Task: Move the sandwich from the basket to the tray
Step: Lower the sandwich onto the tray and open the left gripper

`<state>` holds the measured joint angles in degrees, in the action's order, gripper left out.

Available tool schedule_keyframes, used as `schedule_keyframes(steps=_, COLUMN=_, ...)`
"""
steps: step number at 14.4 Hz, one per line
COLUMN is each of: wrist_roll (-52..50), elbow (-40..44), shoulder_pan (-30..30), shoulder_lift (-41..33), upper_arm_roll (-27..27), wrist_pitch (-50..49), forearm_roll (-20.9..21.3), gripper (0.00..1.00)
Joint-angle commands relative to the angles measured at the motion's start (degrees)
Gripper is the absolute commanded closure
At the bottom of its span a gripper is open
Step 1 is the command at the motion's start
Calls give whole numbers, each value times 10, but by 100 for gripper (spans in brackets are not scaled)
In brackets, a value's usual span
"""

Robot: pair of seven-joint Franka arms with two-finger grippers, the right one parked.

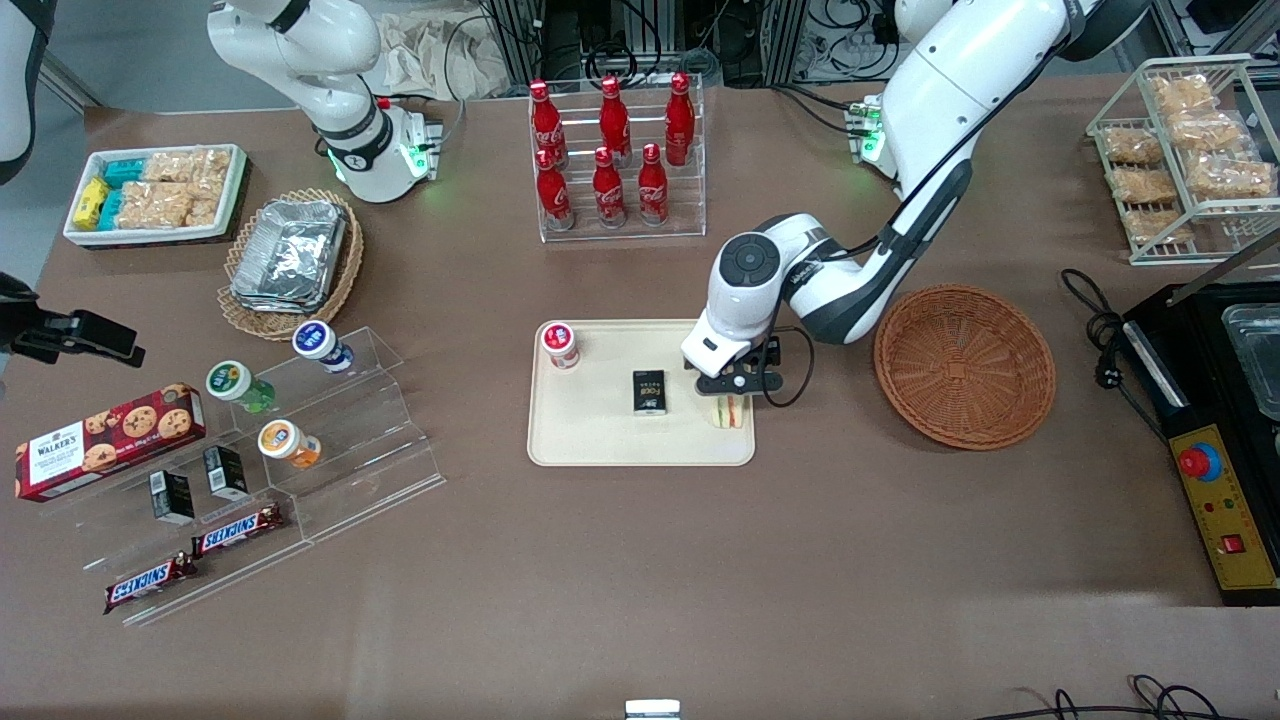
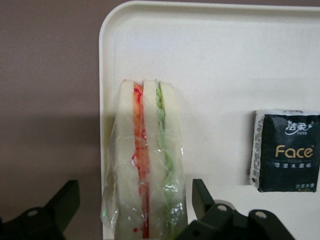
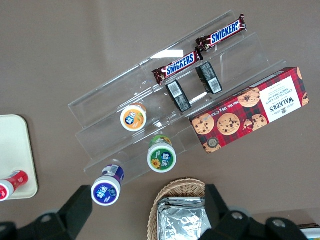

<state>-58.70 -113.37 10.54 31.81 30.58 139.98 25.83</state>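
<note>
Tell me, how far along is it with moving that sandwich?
Nearly finished. The basket is empty, and the sandwich already rests on the tray, near its corner. The hand sits just above it with fingers spread apart on either side, so it has let go. Only pulling away remains.

Sandwich on the tray, basket empty

The wrapped sandwich (image 1: 731,411) stands on edge at the cream tray's (image 1: 600,450) lower-right corner; the reddish-brown wicker basket (image 1: 964,365) sits right of centre.
</note>
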Motion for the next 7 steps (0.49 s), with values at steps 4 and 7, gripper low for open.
schedule_keyframes(steps=4, wrist_roll=-58, elbow=32, shoulder_pan=7, shoulder_lift=-4, upper_arm_roll=-2, wrist_pitch=-14, forearm_roll=17, gripper=0)
schedule_keyframes(steps=7, wrist_roll=-69, elbow=87, shoulder_pan=7, shoulder_lift=-39, upper_arm_roll=2, wrist_pitch=-126, forearm_roll=7, gripper=0)
